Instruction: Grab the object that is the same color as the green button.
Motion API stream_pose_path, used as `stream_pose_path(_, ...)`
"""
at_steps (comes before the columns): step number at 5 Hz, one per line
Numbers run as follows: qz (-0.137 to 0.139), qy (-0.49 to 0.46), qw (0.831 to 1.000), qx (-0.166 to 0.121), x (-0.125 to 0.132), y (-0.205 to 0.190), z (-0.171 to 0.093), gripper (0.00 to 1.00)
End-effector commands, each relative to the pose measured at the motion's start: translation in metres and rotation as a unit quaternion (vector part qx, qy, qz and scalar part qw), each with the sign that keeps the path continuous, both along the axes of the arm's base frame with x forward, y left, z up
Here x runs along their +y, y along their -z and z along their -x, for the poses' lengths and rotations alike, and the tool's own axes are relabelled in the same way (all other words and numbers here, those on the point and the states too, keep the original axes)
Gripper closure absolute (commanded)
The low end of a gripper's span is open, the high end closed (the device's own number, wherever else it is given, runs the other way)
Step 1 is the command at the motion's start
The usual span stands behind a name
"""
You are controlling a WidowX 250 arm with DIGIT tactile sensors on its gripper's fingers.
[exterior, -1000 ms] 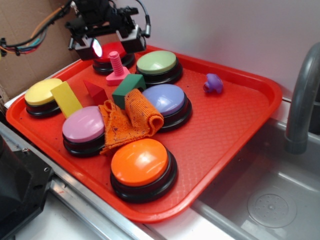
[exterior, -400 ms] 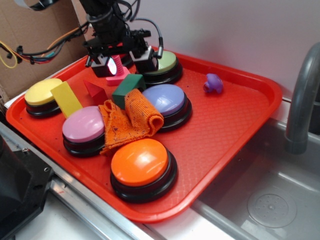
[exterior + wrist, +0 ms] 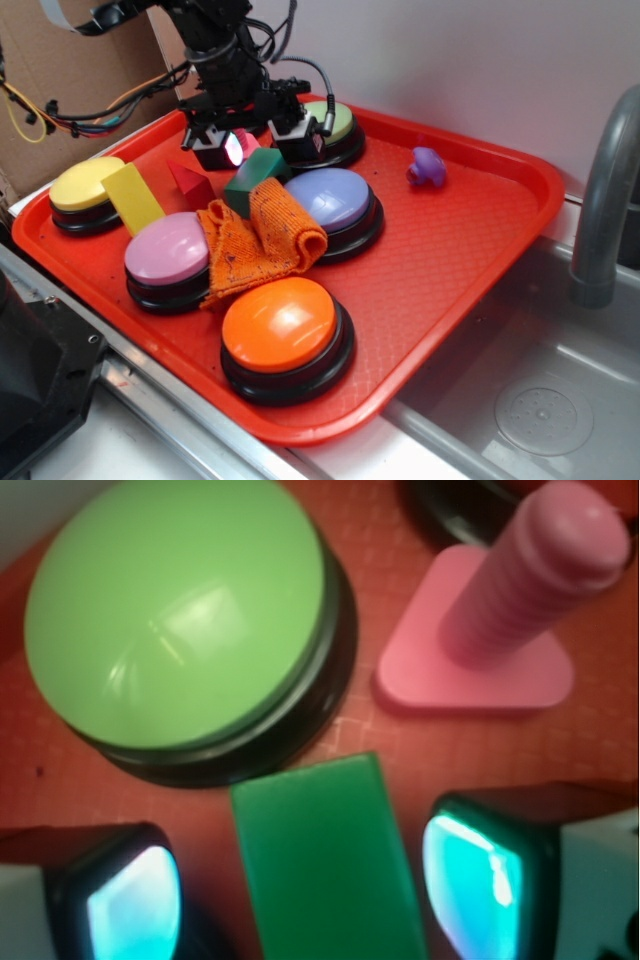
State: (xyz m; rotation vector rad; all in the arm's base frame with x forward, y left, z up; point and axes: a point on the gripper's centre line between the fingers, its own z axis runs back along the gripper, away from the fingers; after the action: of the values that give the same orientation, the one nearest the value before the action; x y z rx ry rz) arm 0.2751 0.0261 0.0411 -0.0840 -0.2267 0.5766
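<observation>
Red plastic forms the tray (image 3: pixel 470 230) filling mid-frame. At upper left the hand (image 3: pixel 258 143) hangs wide open, gripping nothing, its fingers (image 3: pixel 130 900) either side of the green block (image 3: pixel 325 865), just below the green button (image 3: pixel 180 610).

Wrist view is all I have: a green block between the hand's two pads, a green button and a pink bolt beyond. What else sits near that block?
Observer: An orange cloth lies against the green block on its near side.
Operator: Any other blocks close by?
Observer: A red triangular block sits to the block's left in the exterior view, with a yellow block further left.
Operator: Is the hand closed on it?
Observer: The exterior view shows the hand just above the block; the pads look open on either side.
</observation>
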Motion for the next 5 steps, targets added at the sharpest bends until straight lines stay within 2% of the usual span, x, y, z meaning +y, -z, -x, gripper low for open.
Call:
stream_pose_path(1, -0.007, -0.001, 1.0, 0.004, 0.002, 0.007, -0.003, 0.06)
stream_pose_path(2, -0.023, -0.004, 1.0, 0.002, 0.002, 0.003, -0.002, 0.89)
stream_pose_path(3, -0.023, -0.006, 1.0, 0.001, 0.002, 0.001, -0.004, 0.98)
stream_pose_path(4, -0.012, -0.001, 1.0, -0.01, 0.002, -0.014, -0.004, 1.0)
stream_pose_path(5, -0.065, 0.03, 0.997, -0.004, -0.001, -0.048, -0.004, 1.0)
